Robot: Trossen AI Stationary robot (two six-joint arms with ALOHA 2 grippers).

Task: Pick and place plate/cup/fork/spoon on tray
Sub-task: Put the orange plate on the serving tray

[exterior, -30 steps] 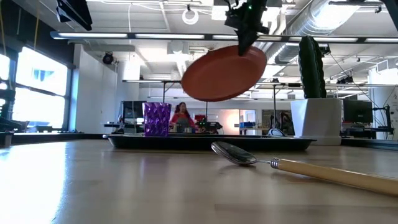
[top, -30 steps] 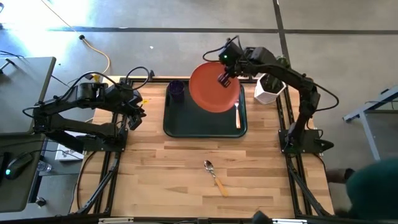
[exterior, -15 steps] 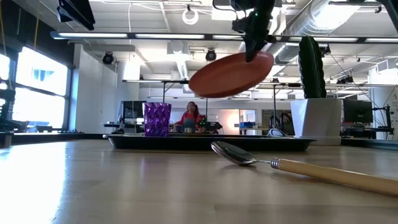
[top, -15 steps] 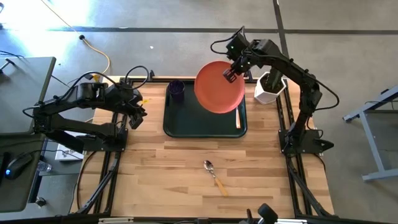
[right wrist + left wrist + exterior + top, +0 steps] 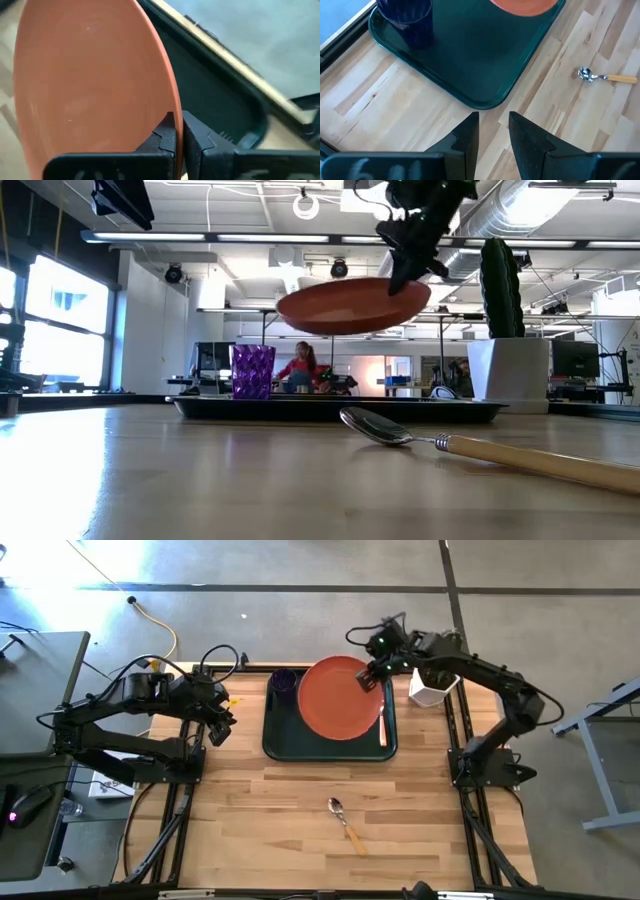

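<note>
My right gripper (image 5: 368, 678) is shut on the orange plate (image 5: 338, 698), which hangs above the dark green tray (image 5: 285, 740); the low view shows the plate (image 5: 350, 305) well above the tray (image 5: 300, 409). The purple cup (image 5: 284, 685) stands in the tray's far left corner. The fork (image 5: 382, 726) lies in the tray along its right rim. The spoon (image 5: 346, 821) lies on the table near the front. My left gripper (image 5: 217, 724) waits left of the tray, open and empty (image 5: 493, 125). My right gripper pinches the plate's rim (image 5: 169, 102) between its two fingers, on the plate's far right side. The fingers come slanting down from the table's far right. The plate is lifted clear of the tray and hangs nearly level, its held side slightly higher (image 5: 405, 285).
A white pot with a green cactus (image 5: 430, 686) stands just right of the tray, close to my right arm. The wood table in front of the tray holds only the spoon. A person shows far off in the room behind (image 5: 298, 368).
My right gripper has come down over the tray and a little toward the table's near edge, still shut on the plate. The plate has tipped from a clear slant, held side up, to nearly level, and has come lower and a little toward the table's left.
</note>
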